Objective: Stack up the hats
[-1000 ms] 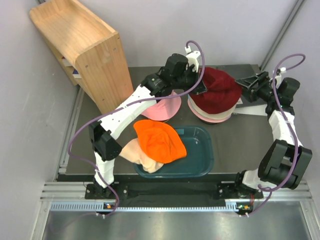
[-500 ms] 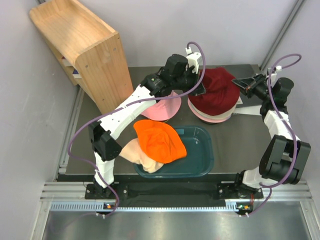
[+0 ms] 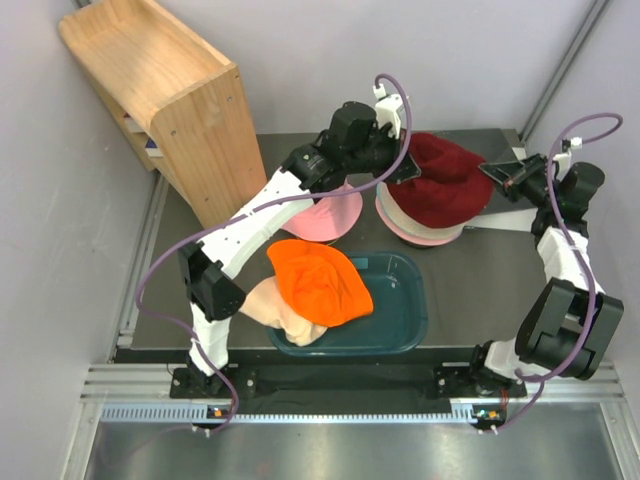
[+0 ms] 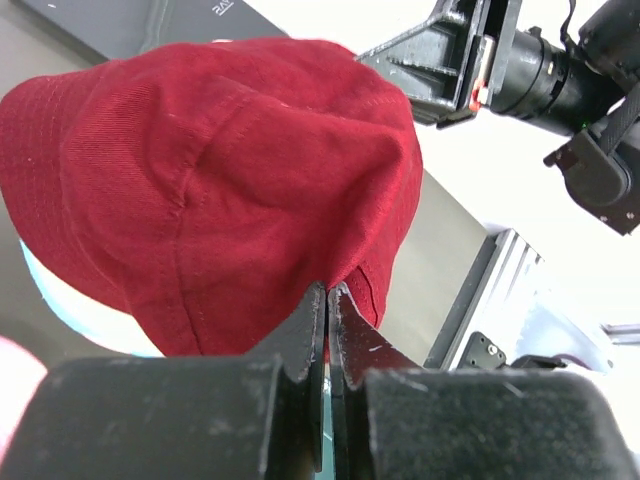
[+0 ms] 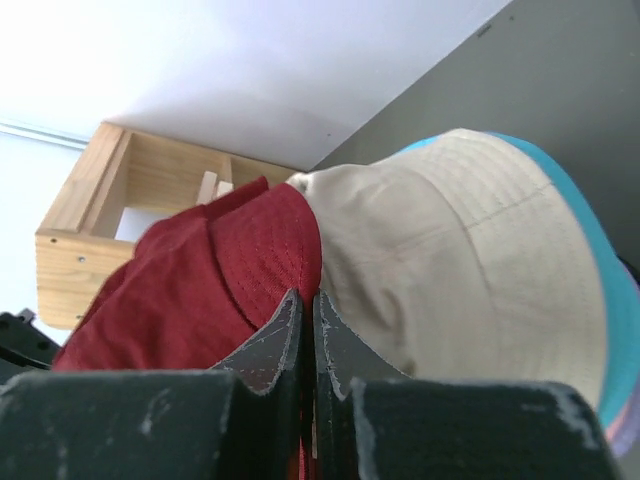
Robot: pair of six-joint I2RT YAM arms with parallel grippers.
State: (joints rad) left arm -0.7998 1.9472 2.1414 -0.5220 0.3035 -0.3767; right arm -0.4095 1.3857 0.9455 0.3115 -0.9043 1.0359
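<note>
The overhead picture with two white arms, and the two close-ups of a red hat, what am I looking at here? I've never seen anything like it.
Two white robot arms are bolted at the near edge of a table. The overhead picture looks down from above and behind them; the other two come from cameras on each wrist, looking past black fingers. The left gripper and right gripper are shut, each pinching the brim of the maroon hat from opposite sides. It tops a stack showing a beige hat and a teal hat. Elsewhere lie a pink hat, plus an orange hat and peach hat at a dark tub's left end.
</note>
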